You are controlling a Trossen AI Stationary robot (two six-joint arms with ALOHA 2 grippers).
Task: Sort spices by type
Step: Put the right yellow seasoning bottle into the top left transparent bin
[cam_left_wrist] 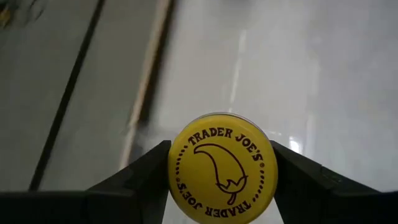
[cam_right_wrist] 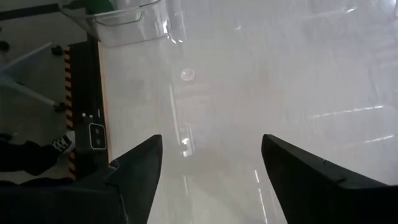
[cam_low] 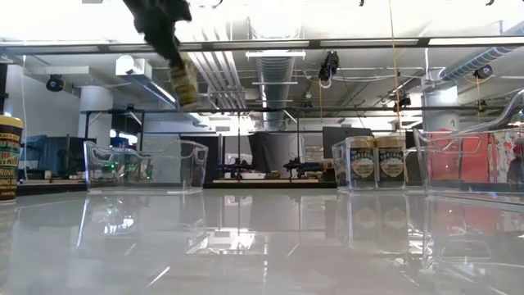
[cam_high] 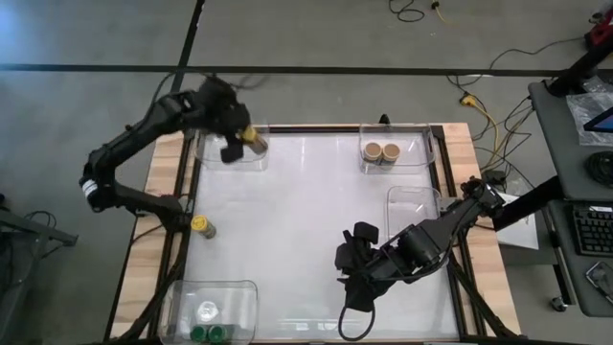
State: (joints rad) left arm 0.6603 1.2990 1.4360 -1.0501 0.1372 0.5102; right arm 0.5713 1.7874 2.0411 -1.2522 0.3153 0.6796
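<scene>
a glossy white table (cam_high: 306, 240) with a wooden rim carries four clear plastic trays, one near each corner: far left (cam_high: 233, 151), far right (cam_high: 395, 151), right side (cam_high: 414, 206), near left (cam_high: 213, 309). a yellow-lidded spice jar (cam_high: 200, 225) stands directly on the table by its left edge.

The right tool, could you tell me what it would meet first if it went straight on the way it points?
The right tool stands open and empty, angled at bare table. That surface comes first; the clear tray lies further off to one side, though depth is unclear.
</scene>
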